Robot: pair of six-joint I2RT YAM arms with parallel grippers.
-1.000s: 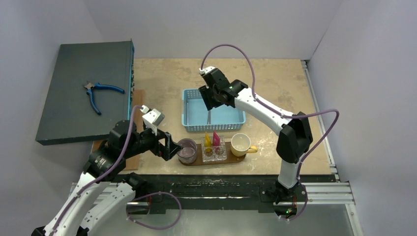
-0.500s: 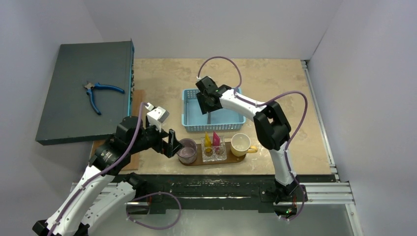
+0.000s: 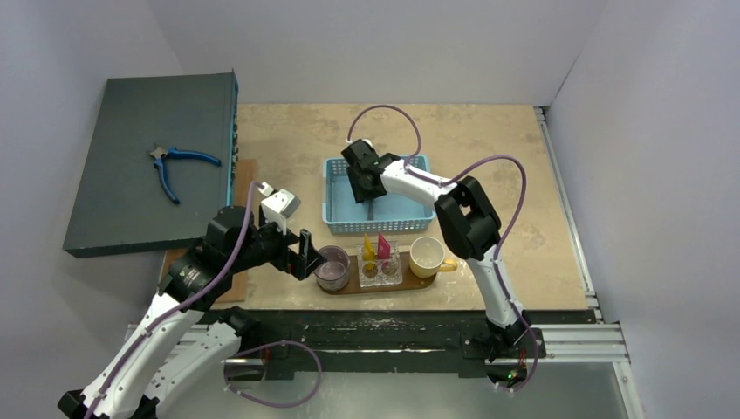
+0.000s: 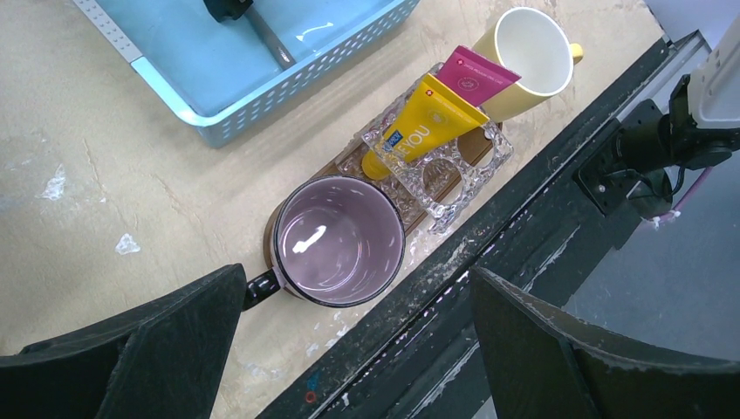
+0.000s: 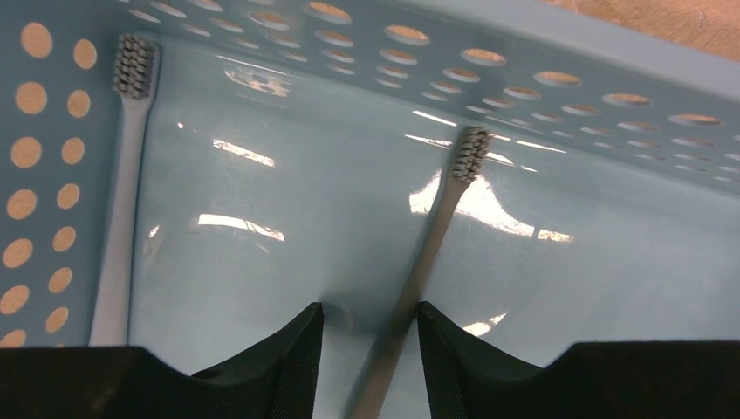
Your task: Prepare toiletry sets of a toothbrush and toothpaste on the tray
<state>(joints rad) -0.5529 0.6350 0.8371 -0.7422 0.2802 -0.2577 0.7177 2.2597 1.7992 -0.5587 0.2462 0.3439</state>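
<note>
Right gripper [image 5: 371, 325] is down inside the blue basket [image 3: 417, 209]. Its fingers [image 5: 279, 358] are a little apart and straddle the handle of the grey toothbrush [image 5: 441, 218], which lies flat on the basket floor. The handle sits closer to one finger, and a clear gap shows on the other side, so it's not pinched (can't tell if it touches the nearer finger). The bristle head points at the perforated wall.

The pale toothbrush [image 5: 120, 201] lies flat along the basket's side wall, well apart from the fingers.

Left gripper [image 4: 356, 292] hangs over the left end of the tray [image 4: 347, 164], fingers spread wide and holding nothing. In its wrist view the purple mug [image 4: 339, 240] sits right under the gap. In the top view the gripper is just beside the mug.

The tray is at the near edge of the table [image 3: 489, 148], in front of the basket. Left to right on it:
- purple mug
- glass holder [image 4: 458, 166]
- yellow cup [image 4: 528, 48]

The yellow tube [image 4: 423, 122] and pink tube [image 4: 476, 74] stand cap-down in the holder, side by side and leaning (pink is on the cup side).

Pliers [image 3: 174, 166] lie on the dark panel [image 3: 113, 201] at far left, well apart from everything else.
</note>
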